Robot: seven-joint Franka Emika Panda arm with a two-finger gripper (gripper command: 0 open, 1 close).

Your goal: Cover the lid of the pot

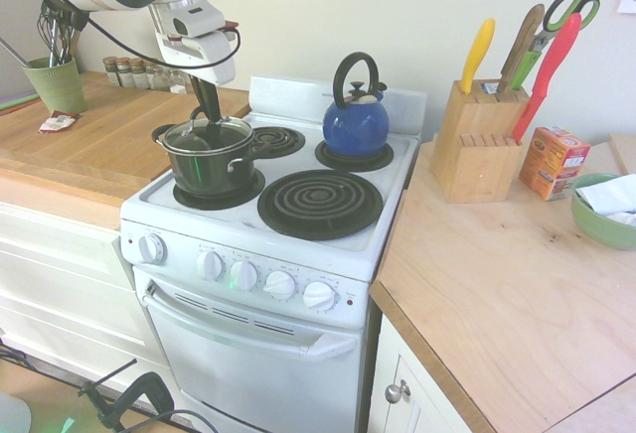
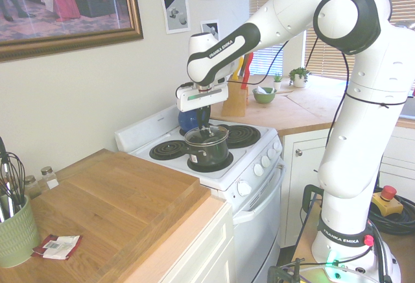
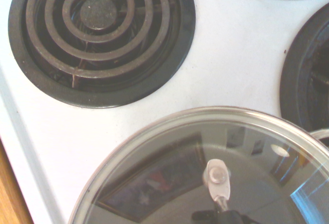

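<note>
- While the gripper (image 1: 204,107) is clenched on its knob, the lid (image 1: 208,135) sits level over the pot (image 1: 211,165), at or just above the rim.
- The pot stands on the stove's (image 1: 397,210) front burner nearest the wooden counter (image 1: 89,145).
- A blue kettle (image 1: 355,120) occupies a back burner, well apart.

The lid (image 1: 207,134) looks like clear glass with a shiny metal rim, the pot (image 1: 211,167) dark and glossy, the stove (image 1: 343,249) smooth white enamel, and the counter (image 1: 89,140) matt wood.
</note>
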